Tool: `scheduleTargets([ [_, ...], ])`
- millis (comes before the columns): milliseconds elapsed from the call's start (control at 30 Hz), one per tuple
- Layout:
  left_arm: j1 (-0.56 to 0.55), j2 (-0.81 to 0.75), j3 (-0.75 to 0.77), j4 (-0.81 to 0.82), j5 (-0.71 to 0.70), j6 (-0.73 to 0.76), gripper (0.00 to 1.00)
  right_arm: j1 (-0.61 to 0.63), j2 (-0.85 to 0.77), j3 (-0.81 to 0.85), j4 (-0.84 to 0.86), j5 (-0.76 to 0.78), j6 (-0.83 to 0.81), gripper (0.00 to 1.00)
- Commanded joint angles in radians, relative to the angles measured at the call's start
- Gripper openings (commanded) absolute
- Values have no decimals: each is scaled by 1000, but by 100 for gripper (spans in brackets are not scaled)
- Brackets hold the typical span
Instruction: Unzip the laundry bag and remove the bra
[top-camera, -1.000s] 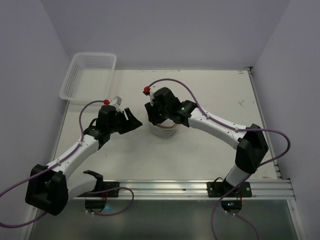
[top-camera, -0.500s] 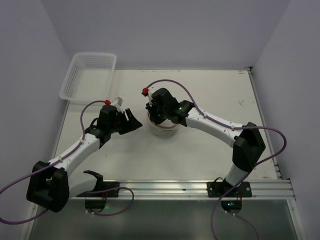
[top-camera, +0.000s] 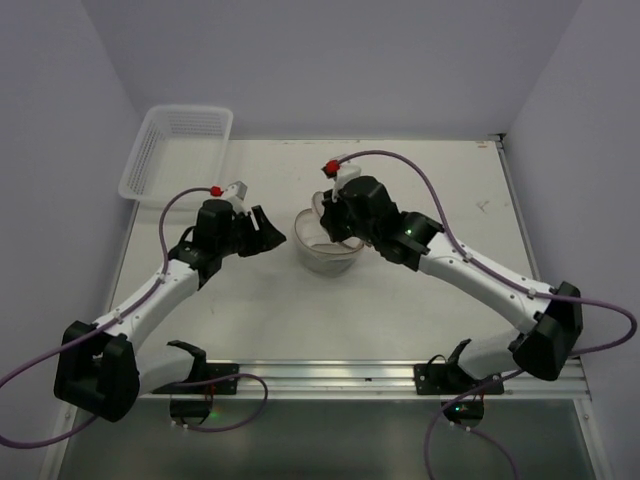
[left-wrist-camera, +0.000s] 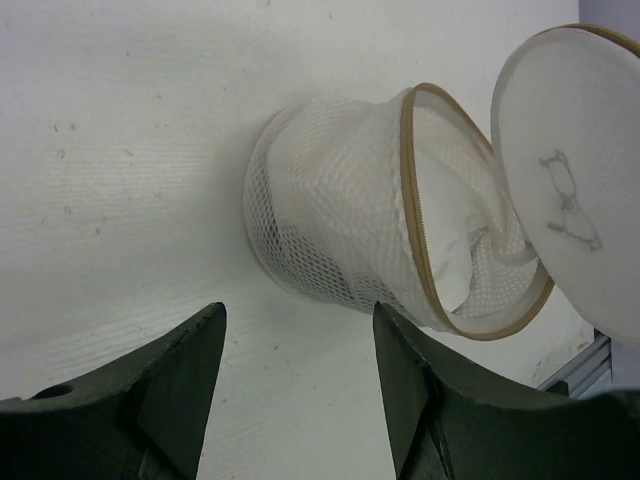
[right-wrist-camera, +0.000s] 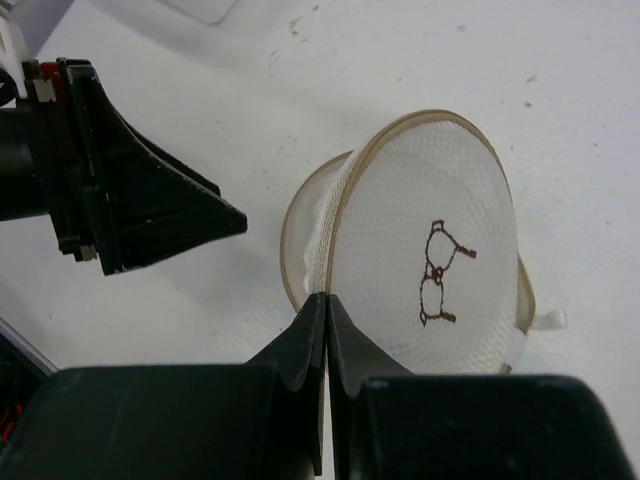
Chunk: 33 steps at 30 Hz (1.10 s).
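Right end effector (right-wrist-camera: 326, 300) pinched on raised lid (right-wrist-camera: 400, 240) of bag (left-wrist-camera: 330, 220); left end effector (left-wrist-camera: 300, 325) spread, just beside bag.

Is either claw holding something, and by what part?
The right gripper pinches the laundry bag by the rim of its unzipped round lid. The left gripper is open, holding nothing.

Robot lab test cell: bare white tabletop (top-camera: 420, 190) boxed in by plain pale walls (top-camera: 330, 60), left arm (top-camera: 150, 295) and right arm (top-camera: 470, 270) bolted to an aluminium rail (top-camera: 340, 372) at the near edge, purple cables (top-camera: 375, 152) trailing, one white lattice basket (top-camera: 180, 150)
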Motion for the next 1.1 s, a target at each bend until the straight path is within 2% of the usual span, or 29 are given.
scheduleTargets([
  [0,8,-1,64,-3,-8,61,64,-12,-131,-95,77,139,132,0],
  [167,6,4,136,-35,-19,122,67,-18,-348,-313,104,338,329,0],
  [267,6,10,185,-51,-19,147,67,-21,-447,-440,98,394,434,3],
  [333,5,17,222,-57,-2,151,67,-23,-545,-526,55,445,511,11],
  [367,3,22,233,-57,6,155,67,-23,-577,-552,38,458,585,25],
  [500,-26,50,286,-62,24,168,67,-24,-729,-667,-60,486,732,46],
  [533,-53,57,312,-68,20,174,67,-24,-781,-701,-118,488,761,50],
  [567,-70,65,326,-72,12,190,68,-23,-804,-716,-150,488,795,61],
  [667,-150,102,389,-97,-48,234,70,-24,-887,-772,-264,471,881,77],
  [867,-234,200,497,-134,-117,271,72,-24,-1027,-818,-388,465,953,90],
  [1067,-329,301,599,-164,-209,328,72,-24,-1082,-801,-423,517,900,95],
])
